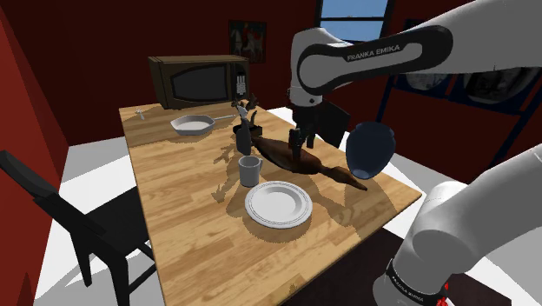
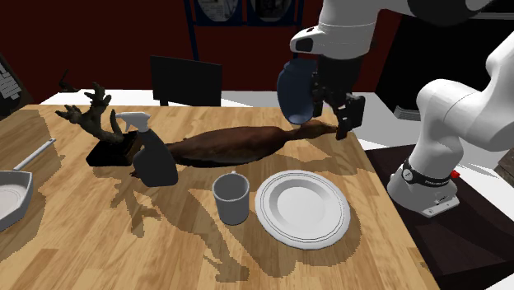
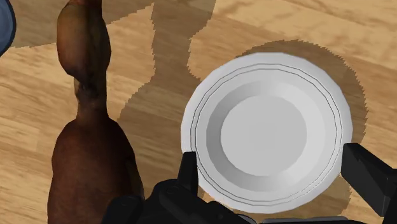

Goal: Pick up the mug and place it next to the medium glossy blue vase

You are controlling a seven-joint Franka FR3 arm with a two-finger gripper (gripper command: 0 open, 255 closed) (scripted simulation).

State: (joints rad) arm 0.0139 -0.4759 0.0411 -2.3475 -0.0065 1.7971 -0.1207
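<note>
Hanging above the wooden table (image 1: 174, 209) with fingers spread apart and empty: all-black two-finger gripper (image 1: 298, 149), round white plate (image 3: 267, 130) straight below. Small grey mug (image 1: 250, 170) upright just beside that plate, off toward the shoulder view's left of the gripper and lower; glossy dark blue vase (image 1: 369, 149) on the opposite side. Likely needs a sideways shift before descending.

Bright overhead light; hard, jagged-edged shadows across table (image 1: 187, 217), beside plate (image 3: 267, 130); red wall (image 1: 95, 52) dim.
</note>
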